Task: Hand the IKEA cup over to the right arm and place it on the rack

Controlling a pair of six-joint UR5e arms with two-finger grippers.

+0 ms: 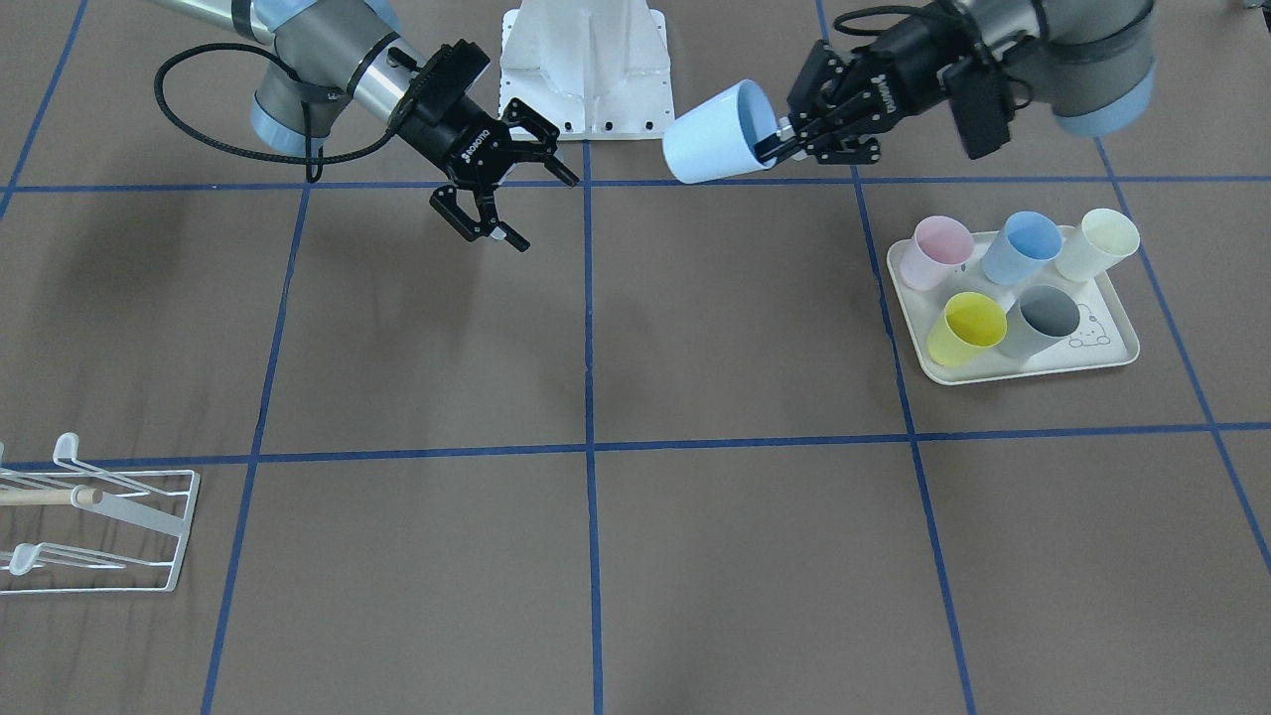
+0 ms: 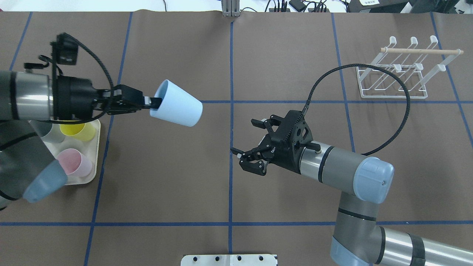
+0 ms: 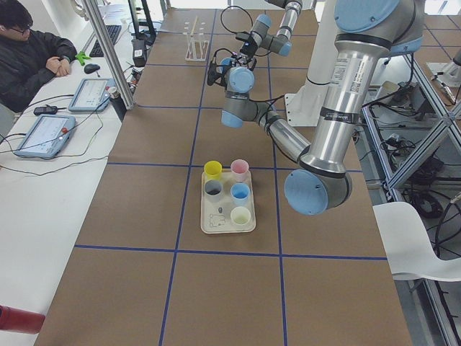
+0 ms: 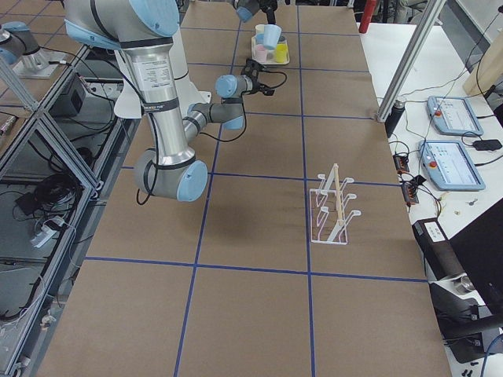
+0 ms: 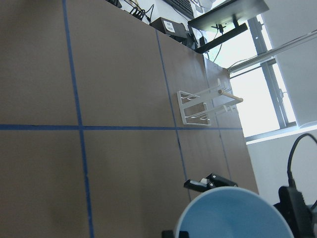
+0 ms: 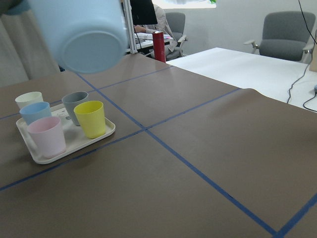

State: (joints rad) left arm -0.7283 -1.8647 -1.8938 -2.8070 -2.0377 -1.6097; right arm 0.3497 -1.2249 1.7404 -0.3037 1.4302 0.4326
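Starting at the near side, the tray (image 1: 1092,357) of five spare cups sits on the left of the table under the left arm and takes no part in this step. At about the same depth, just right of the centre line, the right gripper (image 2: 244,139) hangs above the table with its jaws spread wide, holding nothing, its opening turned left. Slightly farther and to the left, the left gripper (image 2: 153,103) pinches the wall of the light blue IKEA cup (image 2: 177,105) at the rim, one finger inside the mouth, and holds it clear of the table. The cup's long axis runs roughly left to right: the mouth faces the left gripper and the closed base points at the right gripper. The two are well apart. The handover therefore appears to require the right gripper to travel left and a little farther away, then close around the free base end. At the far right stands the rack (image 2: 391,97), unoccupied, nearer to the right arm.
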